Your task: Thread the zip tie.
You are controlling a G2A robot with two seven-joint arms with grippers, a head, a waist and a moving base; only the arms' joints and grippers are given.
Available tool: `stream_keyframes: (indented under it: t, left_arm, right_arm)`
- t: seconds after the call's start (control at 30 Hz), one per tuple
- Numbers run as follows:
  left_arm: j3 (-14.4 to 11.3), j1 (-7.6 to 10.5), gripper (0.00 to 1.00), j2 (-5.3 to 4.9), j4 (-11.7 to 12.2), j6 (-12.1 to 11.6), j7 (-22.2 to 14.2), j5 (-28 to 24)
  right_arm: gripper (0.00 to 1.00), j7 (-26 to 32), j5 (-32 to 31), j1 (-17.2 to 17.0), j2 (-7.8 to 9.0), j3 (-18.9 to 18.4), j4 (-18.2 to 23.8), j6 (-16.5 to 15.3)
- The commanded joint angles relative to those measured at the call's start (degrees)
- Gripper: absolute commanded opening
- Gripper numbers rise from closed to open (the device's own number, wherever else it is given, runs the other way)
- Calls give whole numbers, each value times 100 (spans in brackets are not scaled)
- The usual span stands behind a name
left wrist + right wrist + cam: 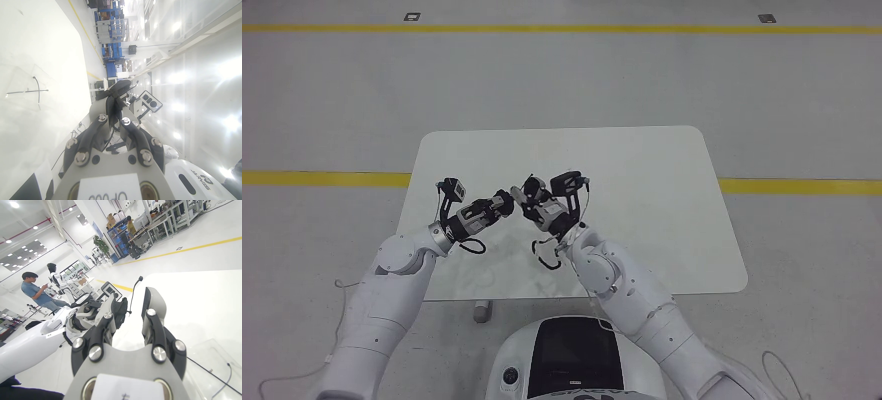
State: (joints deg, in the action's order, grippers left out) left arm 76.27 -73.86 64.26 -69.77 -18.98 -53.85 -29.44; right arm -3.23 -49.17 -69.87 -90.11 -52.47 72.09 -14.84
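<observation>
Fingers of the left gripper [123, 308] clamp the zip tie [134, 286] upright above the worktop [662, 160], left of its centre. The right gripper [131, 298] has its fingers apart around it. Next, I judge: pinch it, then steer its end into the head [140, 278].

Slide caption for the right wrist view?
Right gripper, jaws open, facing the zip tie held by the left gripper.

Clear tray [217, 349] on white table [642, 180]
</observation>
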Motion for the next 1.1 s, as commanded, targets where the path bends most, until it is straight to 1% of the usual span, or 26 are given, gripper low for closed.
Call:
stream_keyframes:
  t: [0.0, 0.13, 0.2, 0.23, 0.67, 1.07]
  left_arm:
    - [0, 0, 0, 0, 0, 0, 0, 0]
    - [0, 0, 0, 0, 0, 0, 0, 0]
    - [0, 0, 0, 0, 0, 0, 0, 0]
    - [0, 0, 0, 0, 0, 0, 0, 0]
    - [0, 0, 0, 0, 0, 0, 0, 0]
    - [0, 0, 0, 0, 0, 0, 0, 0]
  right_arm:
    - [23, -4, -5, -8, 4, -10, 20, 3]
    - [16, 28, -12, -14, 8, -14, 38, 19]
    - [1, 42, -16, -8, 6, -10, 27, 53]
    - [0, 43, -19, -4, 5, -8, 21, 69]
    - [0, 73, -92, 47, -13, 67, -105, 164]
    - [0, 167, 20, 73, -23, 87, -146, 81]
